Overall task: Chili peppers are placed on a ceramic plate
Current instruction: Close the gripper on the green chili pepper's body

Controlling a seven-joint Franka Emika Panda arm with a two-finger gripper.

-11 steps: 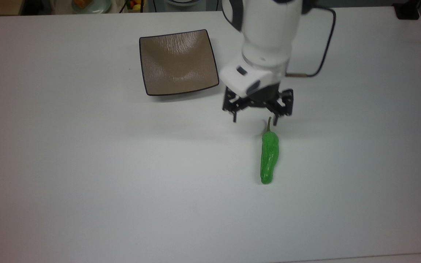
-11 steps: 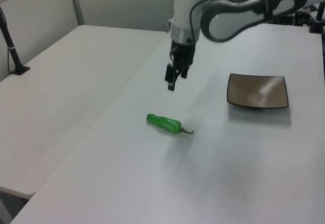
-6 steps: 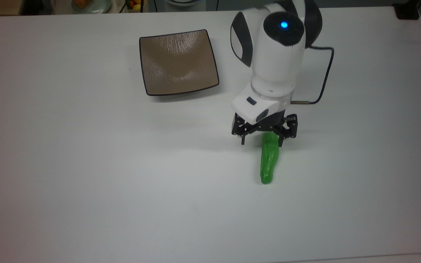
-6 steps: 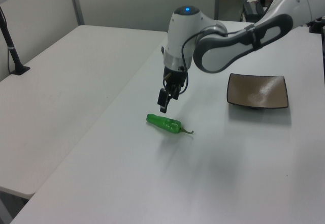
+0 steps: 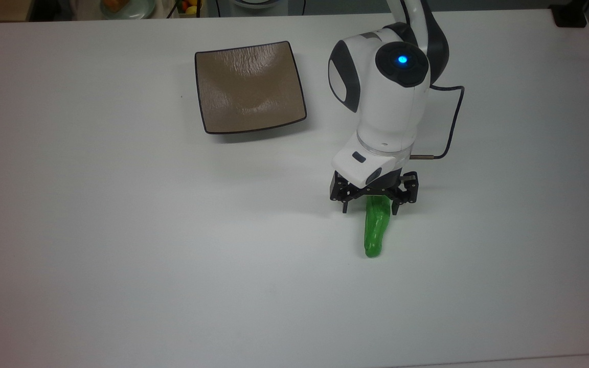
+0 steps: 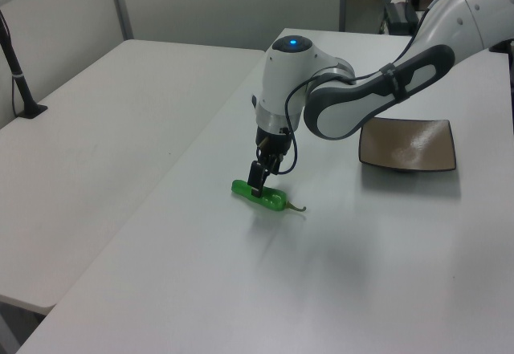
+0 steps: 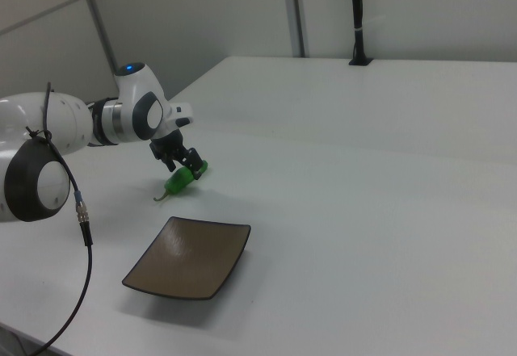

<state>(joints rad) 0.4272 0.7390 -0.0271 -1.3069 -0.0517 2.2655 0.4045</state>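
Note:
The green chili pepper (image 5: pixel 375 232) lies lengthwise on the white table, its stem end hidden under my gripper (image 5: pixel 370 209). The gripper is open and low over the pepper's upper part, one finger on each side of it. In the left view the gripper (image 6: pixel 257 187) reaches down onto the pepper (image 6: pixel 269 199), whose thin stem points to the left view's right. The right view has the pepper (image 7: pixel 178 182) just below the gripper (image 7: pixel 185 170). The square tan-brown plate (image 5: pixel 250 87) sits bare toward the top view's upper left, apart from the arm; it also shows as plate (image 6: pixel 408 145) and plate (image 7: pixel 190 257).
A black cable (image 5: pixel 453 117) loops from the arm's wrist over the table in the top view. Dishes with fruit (image 5: pixel 120 6) stand beyond the table's far edge. A black post (image 6: pixel 20 81) stands on the neighbouring table in the left view.
The arm has moved from beside the plate toward the pepper and lowered. The open gripper, earlier above the stem tip, now straddles the pepper's stem end. Pepper and plate have not moved.

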